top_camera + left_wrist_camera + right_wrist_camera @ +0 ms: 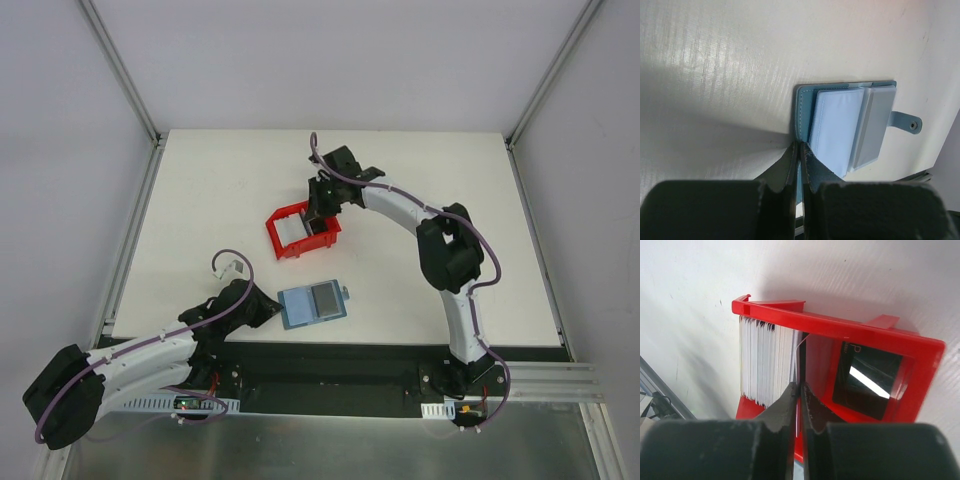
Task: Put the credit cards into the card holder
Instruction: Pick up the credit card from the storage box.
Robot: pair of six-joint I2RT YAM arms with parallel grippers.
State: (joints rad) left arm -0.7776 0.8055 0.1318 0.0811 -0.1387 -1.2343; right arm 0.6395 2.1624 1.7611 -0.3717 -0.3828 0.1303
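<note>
The teal-blue card holder [312,303] lies spread open on the table near the front edge. In the left wrist view its light blue pockets [837,125] face up and its snap tab [907,123] points right. My left gripper [800,145] is shut on the holder's near teal edge; it also shows in the top view [272,310]. Several white credit cards [765,360] stand on edge in the red bin [840,330]. My right gripper [800,386] is shut on the outermost thin card of that stack; it also shows in the top view [322,208]. A dark card [867,380] lies flat in the bin's other compartment.
The red bin [283,240] stands mid-table, behind the card holder. Metal frame rails run along the table's left and right sides. The black base plate lies at the table's front edge between the arm bases.
</note>
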